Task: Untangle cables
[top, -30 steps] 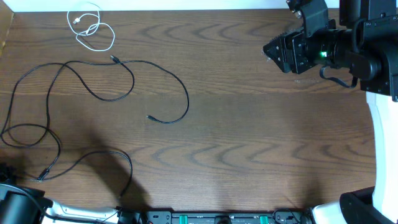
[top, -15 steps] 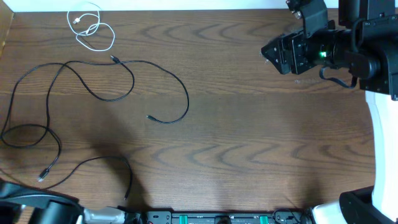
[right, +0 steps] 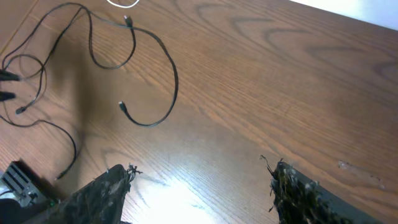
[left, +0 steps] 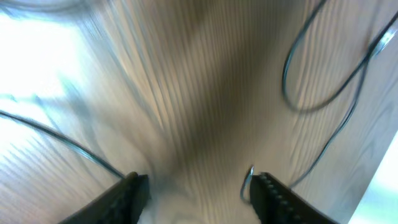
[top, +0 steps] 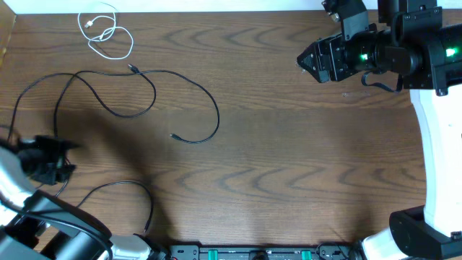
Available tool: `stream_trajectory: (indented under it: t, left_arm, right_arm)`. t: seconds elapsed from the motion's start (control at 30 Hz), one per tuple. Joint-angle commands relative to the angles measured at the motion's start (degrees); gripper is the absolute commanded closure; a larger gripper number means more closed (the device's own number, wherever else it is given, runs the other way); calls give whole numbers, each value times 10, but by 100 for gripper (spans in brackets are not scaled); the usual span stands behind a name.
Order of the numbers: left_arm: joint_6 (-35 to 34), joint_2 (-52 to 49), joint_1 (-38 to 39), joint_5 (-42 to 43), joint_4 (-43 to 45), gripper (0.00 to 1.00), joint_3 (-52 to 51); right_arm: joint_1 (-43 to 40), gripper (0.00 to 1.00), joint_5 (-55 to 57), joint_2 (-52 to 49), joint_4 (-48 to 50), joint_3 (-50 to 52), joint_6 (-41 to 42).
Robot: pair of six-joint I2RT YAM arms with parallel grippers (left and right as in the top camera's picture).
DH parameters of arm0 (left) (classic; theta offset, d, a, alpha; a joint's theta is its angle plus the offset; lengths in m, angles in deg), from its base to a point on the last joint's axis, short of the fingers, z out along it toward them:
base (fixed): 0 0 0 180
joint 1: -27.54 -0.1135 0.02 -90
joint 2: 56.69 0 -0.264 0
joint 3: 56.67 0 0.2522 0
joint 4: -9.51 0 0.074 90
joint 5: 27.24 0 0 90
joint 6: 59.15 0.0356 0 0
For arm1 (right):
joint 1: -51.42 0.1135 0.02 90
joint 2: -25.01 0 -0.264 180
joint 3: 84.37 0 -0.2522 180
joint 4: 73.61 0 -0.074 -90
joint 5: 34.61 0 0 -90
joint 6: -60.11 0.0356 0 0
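A short white cable (top: pixel 105 32) lies coiled at the far left corner. Long black cables (top: pixel 144 101) loop over the left half of the table, one plug end (top: pixel 173 136) near the middle; they also show in the right wrist view (right: pixel 134 74). My left gripper (top: pixel 50 162) is open, low over the black loops at the left edge. In the blurred left wrist view its jaws (left: pixel 196 190) are spread, with a black cable (left: pixel 249 180) just inside the right finger. My right gripper (top: pixel 307 61) is open and empty at the far right, above bare table (right: pixel 199 186).
The wooden table's left edge (top: pixel 6 43) runs close to the cables. The right arm's white base (top: pixel 437 144) stands along the right side. An equipment bar (top: pixel 260 253) lines the front edge.
My left arm has come in from the front left corner and moved up over the black loops at the left edge. The right gripper has shifted slightly left. The cables lie as before, except the front black one, which has shifted slightly toward the front.
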Motion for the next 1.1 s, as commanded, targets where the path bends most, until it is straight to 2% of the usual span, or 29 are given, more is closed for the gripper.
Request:
stream_trajectory:
  t: [0.0,0.03,0.07,0.1,0.3,0.47,0.57,0.63,0.83,1.07]
  left_arm:
    - [8,9,57,-49,-33,35,-3]
    - [-1,9,71,-67,-38,30,-4]
    - [-9,9,85,-87,-42,10,-5]
    - [-10,9,99,-99,-44,2,-7]
    - [-4,9,151,-106,-48,2,-17]
    - [-54,33,145,-130,-84,2,-18]
    - [-91,95,141,-193,-118,2,-25]
    - [-96,157,141,-194,-113,2,-50]
    - [-178,294,143,-241,-24,2,-177]
    - [-284,283,143,-245,104,2,-286]
  right_arm:
    - [3,30,-10,1,0,1,2]
    - [3,30,-11,1,1,1,2]
    - [3,30,-11,1,1,1,2]
    - [3,30,-13,1,2,1,2]
    - [3,30,-40,1,4,1,2]
    - [5,30,-40,1,0,1,2]
    - [7,29,-41,1,-2,1,7]
    - [7,29,-40,1,-2,1,7]
    - [15,28,-40,1,7,1,9]
    - [25,28,-40,1,8,1,13]
